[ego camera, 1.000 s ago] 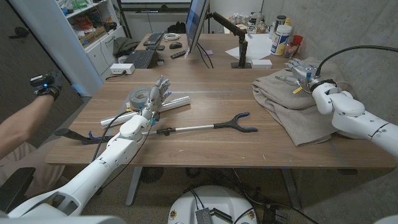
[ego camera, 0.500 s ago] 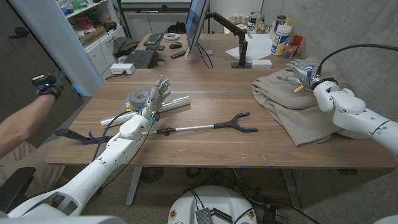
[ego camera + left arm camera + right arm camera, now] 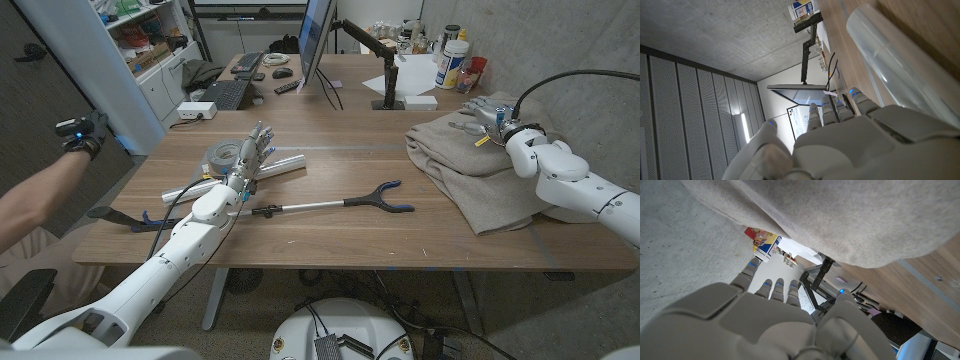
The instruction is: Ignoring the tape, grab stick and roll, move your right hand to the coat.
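Right robot hand (image 3: 484,116) over the crumpled beige fabric coat (image 3: 470,165) at the right side of the wooden surface (image 3: 340,235), fingers spread, grasping nothing. Left robot hand (image 3: 250,158) open too, fingers extended above the clear glossy plastic roll (image 3: 245,173), which lies mid-left just beside the grey duct tape ring (image 3: 222,155). Contact with the roll: cannot tell. Long silver grabber stick with blue-black claw (image 3: 335,205) lies near centre, in front of the roll, untouched.

On the wooden desk (image 3: 330,235): grey tape roll (image 3: 222,155) far left, clear tube roll (image 3: 240,175) beside, long grabber stick (image 3: 330,205) centre, crumpled beige coat (image 3: 470,165) right.
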`<state>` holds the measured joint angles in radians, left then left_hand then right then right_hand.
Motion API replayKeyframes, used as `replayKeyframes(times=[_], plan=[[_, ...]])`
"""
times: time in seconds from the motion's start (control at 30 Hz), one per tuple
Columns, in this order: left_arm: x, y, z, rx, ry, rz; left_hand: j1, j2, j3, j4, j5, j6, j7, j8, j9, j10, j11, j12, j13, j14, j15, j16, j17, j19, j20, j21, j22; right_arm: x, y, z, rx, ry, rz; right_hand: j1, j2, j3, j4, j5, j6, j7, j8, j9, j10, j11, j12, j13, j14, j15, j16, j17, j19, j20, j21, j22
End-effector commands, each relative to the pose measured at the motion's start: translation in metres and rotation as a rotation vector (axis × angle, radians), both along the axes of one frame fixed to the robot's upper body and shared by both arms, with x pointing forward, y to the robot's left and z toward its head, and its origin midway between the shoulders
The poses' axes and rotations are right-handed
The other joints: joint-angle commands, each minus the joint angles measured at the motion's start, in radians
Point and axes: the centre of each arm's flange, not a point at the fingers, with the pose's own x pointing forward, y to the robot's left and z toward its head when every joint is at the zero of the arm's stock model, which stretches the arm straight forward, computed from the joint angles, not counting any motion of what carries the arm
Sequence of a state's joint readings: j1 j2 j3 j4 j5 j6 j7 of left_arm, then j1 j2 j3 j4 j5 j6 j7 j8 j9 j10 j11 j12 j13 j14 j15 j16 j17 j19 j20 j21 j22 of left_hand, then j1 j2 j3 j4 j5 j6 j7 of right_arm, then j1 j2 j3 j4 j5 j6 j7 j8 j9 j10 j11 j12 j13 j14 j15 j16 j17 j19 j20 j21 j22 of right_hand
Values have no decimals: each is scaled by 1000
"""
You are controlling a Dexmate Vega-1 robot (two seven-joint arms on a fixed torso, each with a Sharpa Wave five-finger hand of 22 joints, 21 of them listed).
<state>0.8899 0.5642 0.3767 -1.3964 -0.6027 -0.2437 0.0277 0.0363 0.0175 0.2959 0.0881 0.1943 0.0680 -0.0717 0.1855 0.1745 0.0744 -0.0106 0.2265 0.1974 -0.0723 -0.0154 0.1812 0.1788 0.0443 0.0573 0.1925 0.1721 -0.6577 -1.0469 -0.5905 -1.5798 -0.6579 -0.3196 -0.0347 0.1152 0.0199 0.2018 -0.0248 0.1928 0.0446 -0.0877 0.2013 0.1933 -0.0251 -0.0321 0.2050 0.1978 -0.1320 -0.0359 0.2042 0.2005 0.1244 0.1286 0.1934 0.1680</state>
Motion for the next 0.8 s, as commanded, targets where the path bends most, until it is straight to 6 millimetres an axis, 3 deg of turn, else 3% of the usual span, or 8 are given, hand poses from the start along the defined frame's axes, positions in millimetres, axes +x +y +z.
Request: replayKeyframes(times=[0.03,0.8], plan=[[0,-1,0,7,2,-1,6,2,-2,-4,3,3,-7,4,6,7,-3,0,6,-7,0,4,2,-2,1,1,4,1,-7,3,27,-7,-19,3,10,-1,-5,1,-6,2,-5,1,-4,-6,-3,1,6,-13,5,1,8,1,3,1],[-1,1,0,-1,-8,1,12,-1,-3,-9,3,8,-7,5,5,11,-3,1,6,-7,-1,4,2,-2,0,1,3,6,-16,2,92,7,-42,3,12,0,-6,1,-7,3,-4,1,-2,-1,-2,1,8,-11,5,1,11,3,1,1]])
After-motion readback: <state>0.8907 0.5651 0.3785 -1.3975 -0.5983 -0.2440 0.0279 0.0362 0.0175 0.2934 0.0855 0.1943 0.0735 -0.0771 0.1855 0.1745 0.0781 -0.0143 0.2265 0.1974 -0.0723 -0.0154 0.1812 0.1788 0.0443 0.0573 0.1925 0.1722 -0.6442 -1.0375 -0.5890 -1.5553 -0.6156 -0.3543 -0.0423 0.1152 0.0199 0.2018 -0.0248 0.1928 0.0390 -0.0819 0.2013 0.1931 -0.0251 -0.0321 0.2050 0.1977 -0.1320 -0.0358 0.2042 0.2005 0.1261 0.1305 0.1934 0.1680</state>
